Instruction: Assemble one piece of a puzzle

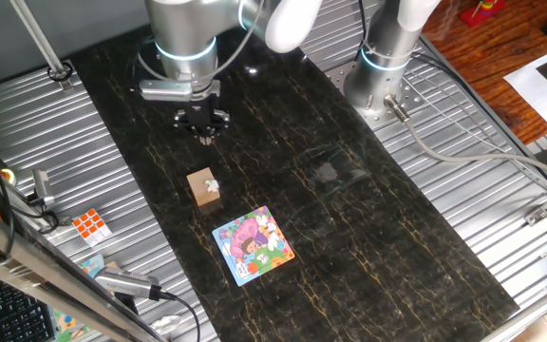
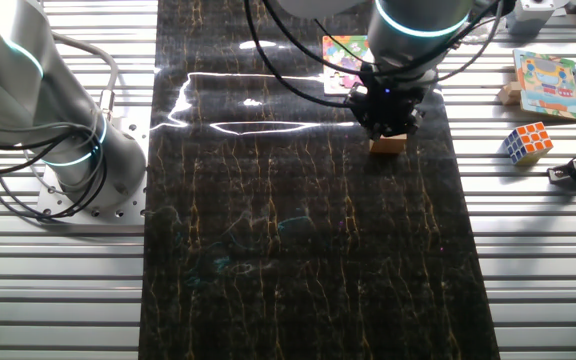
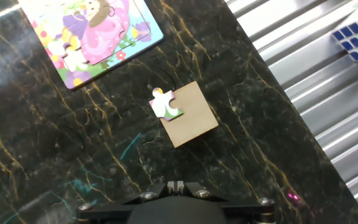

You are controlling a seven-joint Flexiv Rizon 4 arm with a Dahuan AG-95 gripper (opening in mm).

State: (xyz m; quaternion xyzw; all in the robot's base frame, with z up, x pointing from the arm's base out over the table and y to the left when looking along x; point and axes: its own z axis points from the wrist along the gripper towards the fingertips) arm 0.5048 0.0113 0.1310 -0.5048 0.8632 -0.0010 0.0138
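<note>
A dark marble-patterned worktop [image 1: 368, 218] with gold veining runs between ribbed metal side panels. The pincer [image 1: 202, 122] hangs above it with nothing in its grasp; its jaws stand closed, since the hand view shows the two fingertips together at the bottom edge. Just ahead of it lies the piece [image 3: 166, 104], one whitish bit with green and pink marks, resting on a corner of the single tan wooden cube [image 3: 188, 115] and overhanging its edge. Beyond the cube lies the one puzzle [image 3: 89, 34], flat on the worktop, apart from the cube. One Rubik's cube [image 3: 356, 34] sits off on the ribbed metal, well apart. A second arm's base [image 2: 78, 160] is bolted beside the worktop.
</note>
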